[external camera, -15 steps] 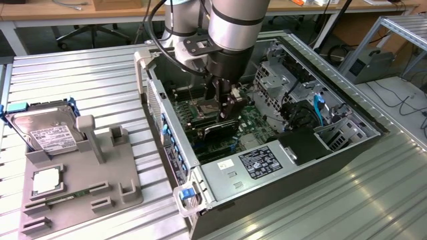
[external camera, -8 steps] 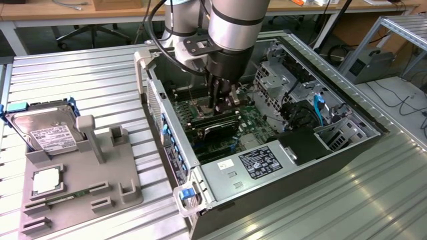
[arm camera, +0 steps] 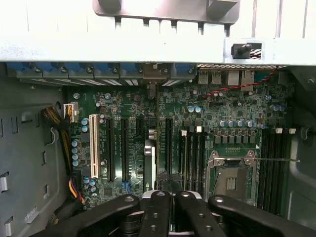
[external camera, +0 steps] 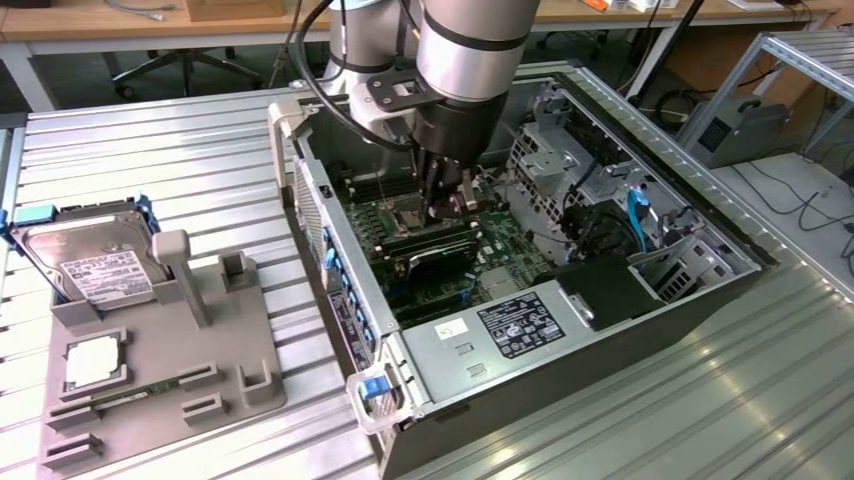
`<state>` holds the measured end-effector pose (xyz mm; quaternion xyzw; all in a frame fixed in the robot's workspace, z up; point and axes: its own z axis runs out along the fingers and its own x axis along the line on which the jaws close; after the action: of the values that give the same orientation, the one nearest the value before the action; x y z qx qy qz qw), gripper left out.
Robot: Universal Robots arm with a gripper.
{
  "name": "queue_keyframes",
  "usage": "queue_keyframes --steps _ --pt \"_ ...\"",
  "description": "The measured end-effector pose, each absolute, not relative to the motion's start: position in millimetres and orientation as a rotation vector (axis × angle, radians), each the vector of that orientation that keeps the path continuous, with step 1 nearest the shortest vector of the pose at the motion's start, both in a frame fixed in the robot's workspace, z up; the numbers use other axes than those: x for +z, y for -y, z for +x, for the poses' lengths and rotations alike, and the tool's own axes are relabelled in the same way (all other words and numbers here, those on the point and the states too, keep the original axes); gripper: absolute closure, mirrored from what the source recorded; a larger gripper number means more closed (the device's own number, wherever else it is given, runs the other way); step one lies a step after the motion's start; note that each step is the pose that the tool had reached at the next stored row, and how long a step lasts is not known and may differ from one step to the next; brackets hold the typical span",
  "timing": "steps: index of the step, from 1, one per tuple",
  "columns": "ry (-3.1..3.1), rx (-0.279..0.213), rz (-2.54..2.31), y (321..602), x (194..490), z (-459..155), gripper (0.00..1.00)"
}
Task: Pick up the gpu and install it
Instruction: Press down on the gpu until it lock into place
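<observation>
The gpu (arm camera: 149, 165), judged light, stiff and fragile and best held by its top edge, is beside the closed, empty fingers of the hand (arm camera: 167, 197), standing upright among the motherboard (arm camera: 232, 123) slots inside the computer case (external camera: 694, 290).

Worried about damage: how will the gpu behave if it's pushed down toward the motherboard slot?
The gpu, a thin card on edge among the motherboard slots, probably stays stiff lengthwise but could tip sideways. So slim, it is likely light, and skewed pushing might damage it.
</observation>
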<state>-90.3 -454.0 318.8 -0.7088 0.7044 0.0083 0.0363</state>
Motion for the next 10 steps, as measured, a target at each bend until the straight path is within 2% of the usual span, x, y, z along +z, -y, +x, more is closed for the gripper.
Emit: queue_keyframes --steps 10 --pt "-2.189 0.024 -2.151 454.0 305.2 -90.3 0.89"
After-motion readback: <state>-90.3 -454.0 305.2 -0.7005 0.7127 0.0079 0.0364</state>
